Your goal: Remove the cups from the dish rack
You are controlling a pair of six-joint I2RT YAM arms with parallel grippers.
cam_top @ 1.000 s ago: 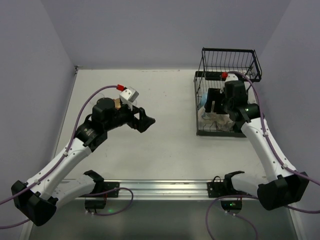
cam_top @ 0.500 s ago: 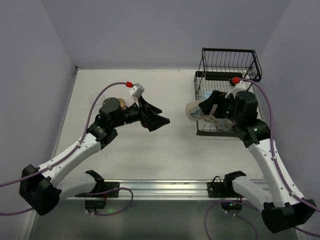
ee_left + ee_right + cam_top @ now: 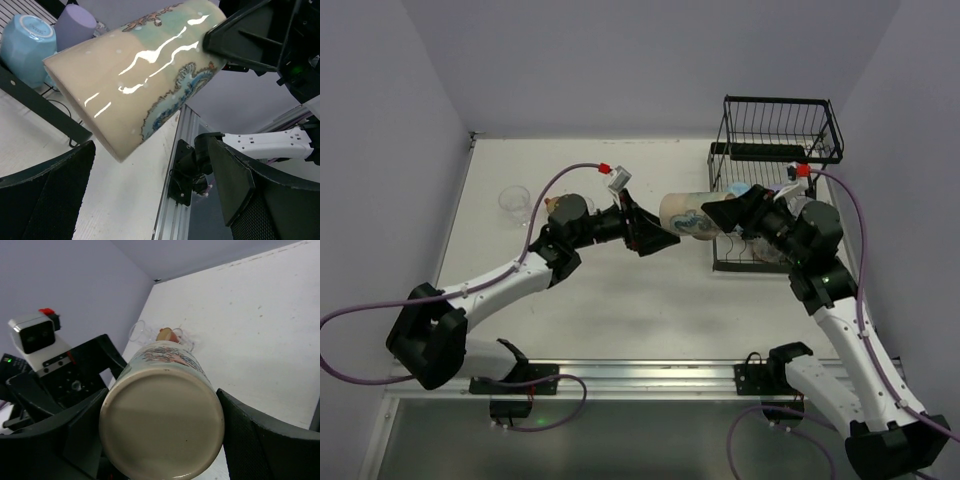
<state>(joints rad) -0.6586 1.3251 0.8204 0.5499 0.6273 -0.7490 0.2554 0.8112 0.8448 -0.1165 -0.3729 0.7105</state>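
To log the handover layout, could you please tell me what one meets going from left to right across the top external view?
clear glass → left gripper → beige cup → right gripper → dish rack

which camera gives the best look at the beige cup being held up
The left wrist view: the beige cup fills the frame side-on, with its blue-green glaze pattern clear. The top external view shows it small, lying sideways in the air left of the dish rack. The right wrist view shows mostly its flat end.
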